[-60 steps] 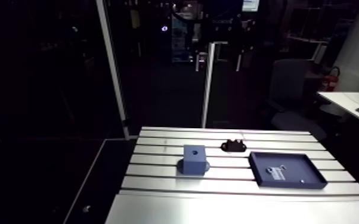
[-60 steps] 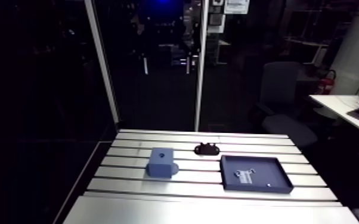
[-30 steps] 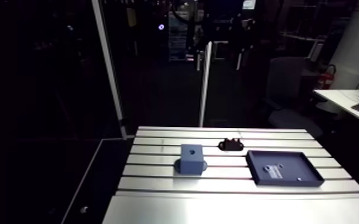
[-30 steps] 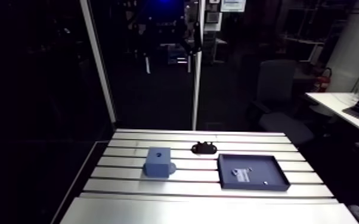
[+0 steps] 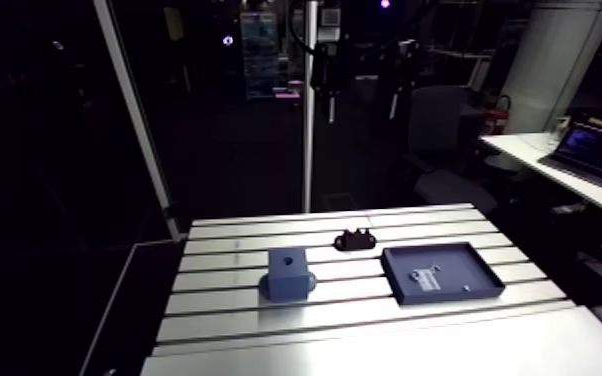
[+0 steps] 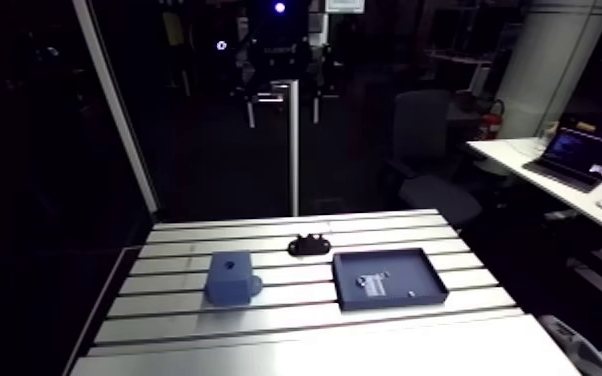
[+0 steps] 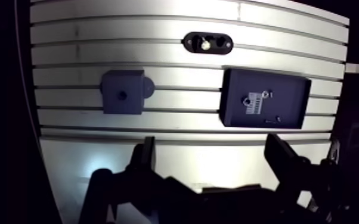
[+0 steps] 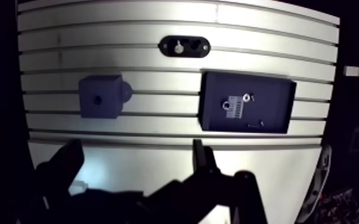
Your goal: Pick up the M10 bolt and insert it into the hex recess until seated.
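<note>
The view has swung; nothing on the slotted aluminium bench (image 7: 68,122) has shifted. The hand (image 7: 210,146) hangs spread and empty above it. The M10 bolt (image 7: 206,42), probably the bright speck in the black oval holder (image 7: 189,42) ahead, is tiny: an off-centre pinch might tip it.

On the slotted table (image 5: 385,345) I saw a blue block (image 5: 288,273) with a hole in its top, a dark tray (image 5: 455,262) apart from it holding small pale bits (image 5: 427,278), and a small black part (image 5: 356,240) farther back.
</note>
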Robot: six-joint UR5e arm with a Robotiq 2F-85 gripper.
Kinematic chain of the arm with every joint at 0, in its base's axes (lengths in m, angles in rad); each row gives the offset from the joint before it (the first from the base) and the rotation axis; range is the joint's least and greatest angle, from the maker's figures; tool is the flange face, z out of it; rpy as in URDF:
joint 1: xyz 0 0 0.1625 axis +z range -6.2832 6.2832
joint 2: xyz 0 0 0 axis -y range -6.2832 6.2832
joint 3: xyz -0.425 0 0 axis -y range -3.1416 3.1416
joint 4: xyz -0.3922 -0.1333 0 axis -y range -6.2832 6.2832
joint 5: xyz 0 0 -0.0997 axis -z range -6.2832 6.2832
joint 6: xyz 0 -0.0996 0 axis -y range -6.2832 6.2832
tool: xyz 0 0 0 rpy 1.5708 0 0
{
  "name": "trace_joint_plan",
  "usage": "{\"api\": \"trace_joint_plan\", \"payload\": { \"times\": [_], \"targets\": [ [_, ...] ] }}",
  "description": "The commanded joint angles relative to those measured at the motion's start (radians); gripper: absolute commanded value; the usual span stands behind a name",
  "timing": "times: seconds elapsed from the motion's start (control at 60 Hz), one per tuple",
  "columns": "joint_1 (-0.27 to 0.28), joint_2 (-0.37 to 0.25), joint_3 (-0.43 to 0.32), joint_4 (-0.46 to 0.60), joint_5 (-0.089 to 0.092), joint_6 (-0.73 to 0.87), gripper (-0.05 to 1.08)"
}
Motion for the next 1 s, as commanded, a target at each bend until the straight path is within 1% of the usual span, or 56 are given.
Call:
{"api": "trace_joint_plan", "payload": {
  "times": [0.017, 0.033, 0.05, 0.083, 0.167, 0.217, 0.333, 0.367, 0.483, 0.6, 0.683, 0.817, 0.967, 1.0],
  "targets": [
    [-0.023, 0.012, 0.070, -0.139, 0.014, -0.023, 0.01],
    [-0.024, 0.015, 0.084, -0.166, 0.021, -0.023, 0.01],
    [-0.024, 0.015, 0.084, -0.166, 0.021, -0.023, 0.01],
    [-0.031, 0.022, 0.114, -0.230, 0.035, -0.024, 0.01],
    [-0.038, 0.030, 0.138, -0.275, 0.041, -0.024, 0.01],
    [-0.038, 0.043, 0.160, -0.304, 0.041, -0.021, 0.01],
    [-0.040, 0.063, 0.182, -0.339, 0.039, -0.014, 0.01],
    [-0.042, 0.076, 0.196, -0.382, 0.039, -0.014, 0.01],
    [-0.044, 0.105, 0.213, -0.444, 0.042, -0.009, 0.01],
    [-0.046, 0.122, 0.218, -0.472, 0.042, -0.002, 0.01],
    [-0.046, 0.141, 0.224, -0.495, 0.038, 0.021, 0.01],
    [-0.045, 0.160, 0.243, -0.537, 0.041, 0.023, 0.01],
    [-0.046, 0.187, 0.255, -0.594, 0.036, 0.042, 0.02],
    [-0.046, 0.193, 0.256, -0.604, 0.039, 0.042, 0.02]
  ]
}}
